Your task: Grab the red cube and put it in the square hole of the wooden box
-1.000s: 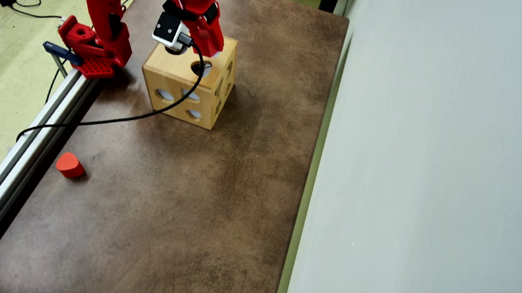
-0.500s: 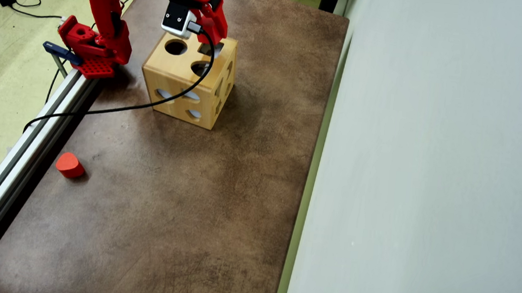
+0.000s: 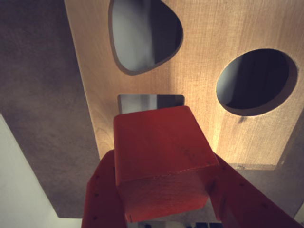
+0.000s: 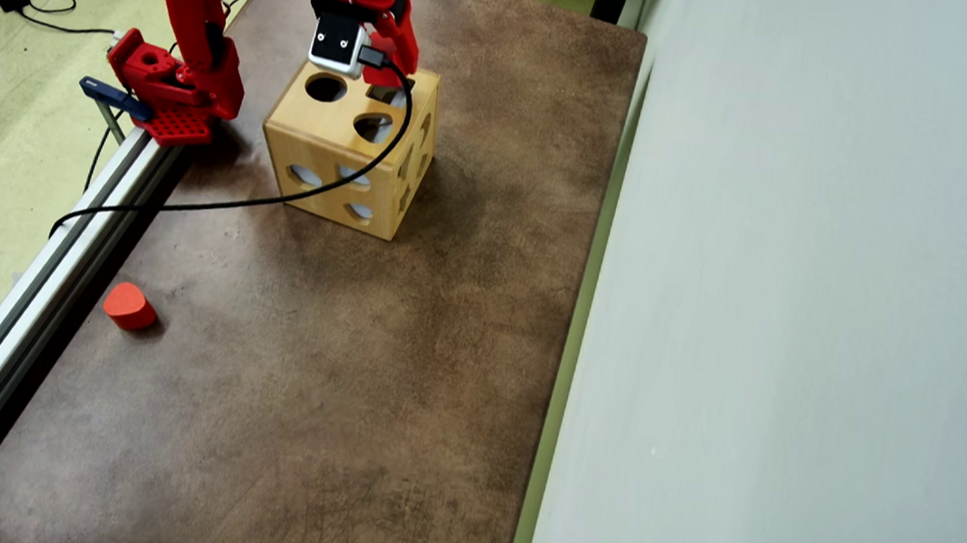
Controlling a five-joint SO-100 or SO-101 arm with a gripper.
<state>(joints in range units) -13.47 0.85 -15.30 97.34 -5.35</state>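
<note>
Brown tabletop (image 4: 333, 363) carries the wooden box (image 4: 317, 158). Closed on the red cube (image 3: 159, 156), the gripper (image 3: 161, 194) hovers at 6 o'clock of the square hole (image 3: 149, 100); insertion looks next, needing squared alignment.

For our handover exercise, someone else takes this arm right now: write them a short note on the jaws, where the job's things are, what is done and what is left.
Gripper: jaws shut on the cube, held above the box.
Square hole: in the box top, partly hidden behind the cube in the wrist view; the teardrop hole and round hole sit beside it.
Rounded block: lies apart on the table by the rail, not part of this job.
Done: cube grabbed and brought over the box.
Left: line it up with the square hole, lower, release.
</note>
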